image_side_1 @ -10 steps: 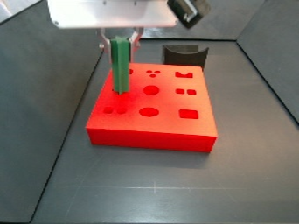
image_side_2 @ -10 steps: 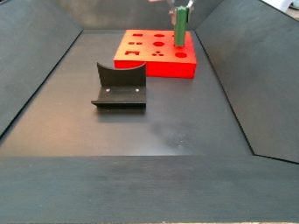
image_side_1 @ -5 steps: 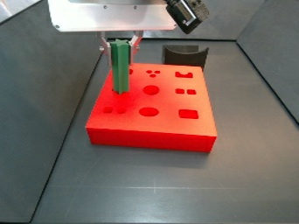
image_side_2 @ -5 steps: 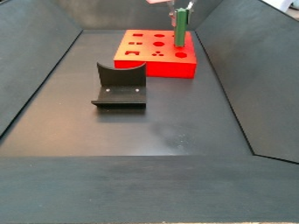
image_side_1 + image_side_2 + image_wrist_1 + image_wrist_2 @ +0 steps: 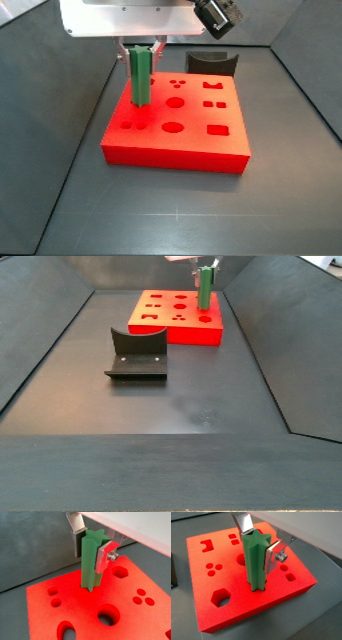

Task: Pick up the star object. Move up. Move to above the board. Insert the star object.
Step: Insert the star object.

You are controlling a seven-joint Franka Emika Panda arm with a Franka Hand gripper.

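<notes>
The star object (image 5: 89, 579), a long green peg with a star-shaped end, stands upright in my gripper (image 5: 89, 561), which is shut on its upper part. One silver finger (image 5: 272, 558) presses its side. The peg's lower end meets the top of the red board (image 5: 211, 619) near one edge, and any hole under it is hidden. In both side views the star object (image 5: 140, 80) (image 5: 206, 292) rises from the board (image 5: 187, 140) (image 5: 167, 324) beneath the gripper (image 5: 140, 50) (image 5: 207, 268).
The board's top has several other holes, among them a hexagon (image 5: 220, 599) and a large round one (image 5: 107, 616). The dark fixture (image 5: 136, 354) (image 5: 210, 62) stands on the grey floor beside the board. Sloping dark walls enclose the floor.
The gripper has sunk slightly with the star object, so a little less of the peg shows above the board. The board has shifted slightly; the fixture has not moved.
</notes>
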